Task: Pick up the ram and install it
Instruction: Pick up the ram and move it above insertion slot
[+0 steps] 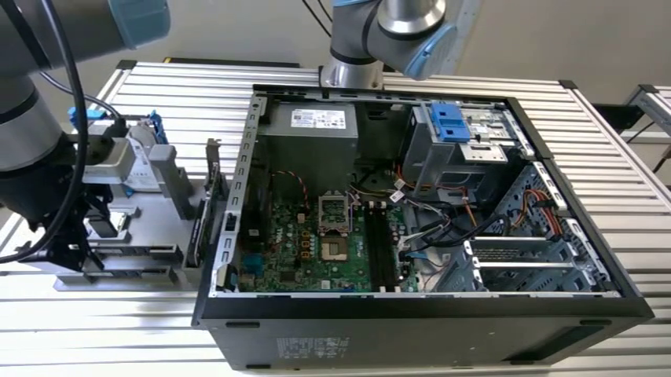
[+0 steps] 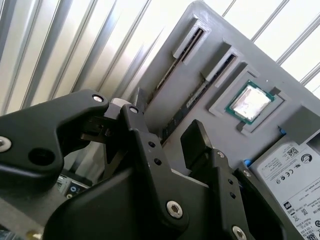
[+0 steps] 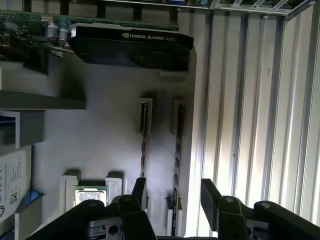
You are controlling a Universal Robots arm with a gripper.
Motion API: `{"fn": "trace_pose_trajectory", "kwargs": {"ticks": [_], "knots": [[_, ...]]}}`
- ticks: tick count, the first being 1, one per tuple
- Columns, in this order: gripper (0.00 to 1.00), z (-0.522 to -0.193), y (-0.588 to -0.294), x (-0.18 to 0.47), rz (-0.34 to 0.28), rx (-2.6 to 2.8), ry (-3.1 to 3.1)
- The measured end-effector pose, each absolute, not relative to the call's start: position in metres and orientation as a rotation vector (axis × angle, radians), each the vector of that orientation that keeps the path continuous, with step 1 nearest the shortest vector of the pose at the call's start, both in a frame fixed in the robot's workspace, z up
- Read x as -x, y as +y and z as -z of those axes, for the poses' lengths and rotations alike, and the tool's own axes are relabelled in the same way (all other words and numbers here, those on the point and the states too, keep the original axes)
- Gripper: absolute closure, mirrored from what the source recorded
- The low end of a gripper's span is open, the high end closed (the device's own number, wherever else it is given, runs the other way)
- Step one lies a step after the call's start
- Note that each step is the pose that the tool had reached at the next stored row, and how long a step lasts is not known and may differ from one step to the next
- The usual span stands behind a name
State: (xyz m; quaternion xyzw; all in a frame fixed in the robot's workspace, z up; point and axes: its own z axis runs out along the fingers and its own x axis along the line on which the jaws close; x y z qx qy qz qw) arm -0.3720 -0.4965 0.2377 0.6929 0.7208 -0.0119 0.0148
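Note:
The ram [image 3: 177, 150] is a thin dark stick standing on edge in a slot of the grey parts tray [image 3: 100, 125]. It also shows in the second wrist view as a ram [image 2: 197, 92] running down between the black fingers. My gripper [image 3: 174, 192] is open and hovers over the ram's near end, one finger on each side, with no contact visible. The second wrist view shows the same open gripper [image 2: 162, 122] straddling the slot. A second thin stick [image 3: 143, 145] stands in the neighbouring slot, close to one finger [image 3: 140, 190].
On the same tray lie a processor chip [image 3: 91, 195], a hard drive [image 2: 295, 170] and a black graphics card [image 3: 130, 45]. In the exterior view the tray [image 1: 157, 271] sits on the slatted table at the left of the open computer case [image 1: 419, 314], whose motherboard memory slots [image 1: 379, 251] face up.

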Motion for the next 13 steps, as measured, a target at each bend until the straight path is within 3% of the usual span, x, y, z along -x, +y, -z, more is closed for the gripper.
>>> {"fn": "trace_pose_trajectory", "kwargs": {"ticks": [13], "knots": [[0.0,-0.2333,-0.4965,0.3721,0.057,-2.148,2.234]]}}
